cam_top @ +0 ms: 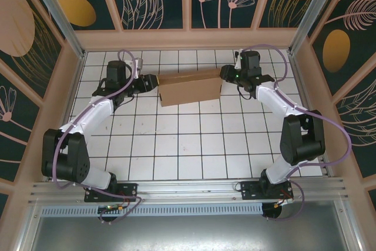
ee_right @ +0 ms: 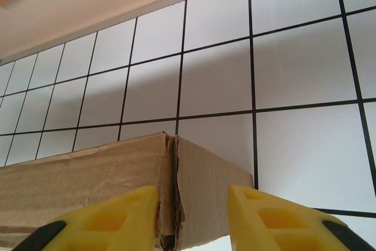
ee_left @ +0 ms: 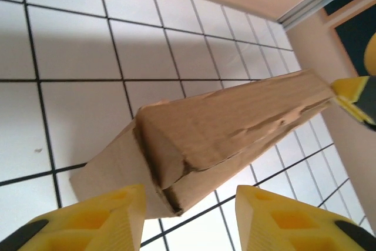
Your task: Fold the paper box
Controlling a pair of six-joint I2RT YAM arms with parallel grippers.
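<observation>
Two arms reach from my near edge across the table [cam_top: 194, 145] to the box [cam_top: 189, 89], which lies toward 12 o'clock.

- **(i)** The left gripper [cam_top: 150, 82] is at the box's 9 o'clock end with its jaws apart. The cardboard's end lies between the fingers [ee_left: 111, 221], and bare tile shows beside one of them. I read it as open, not pinching.
- **(ii)** The right gripper [cam_top: 226, 74] is at the 3 o'clock end, jaws apart around a corner of the box. The pads [ee_right: 117, 218] sit close against cardboard, and I cannot tell whether they clamp it or merely bracket it.
- **(iii)** The box is a long brown form, partly folded, with one wall upright and a ragged, gaping seam at each end.

Hazards, as I judge them:

- **(a)** With at most one end held, a push from 3 o'clock would slide or swing the box instead of creasing it.
- **(b)** Closing the left jaws on the gaping end could crush the layers off their scored lines.
- **(c)** The rough seam in the right wrist view could tear if pulled.
- **(d)** A shove toward 12 o'clock would run the box against the wall [cam_top: 188, 39].
</observation>
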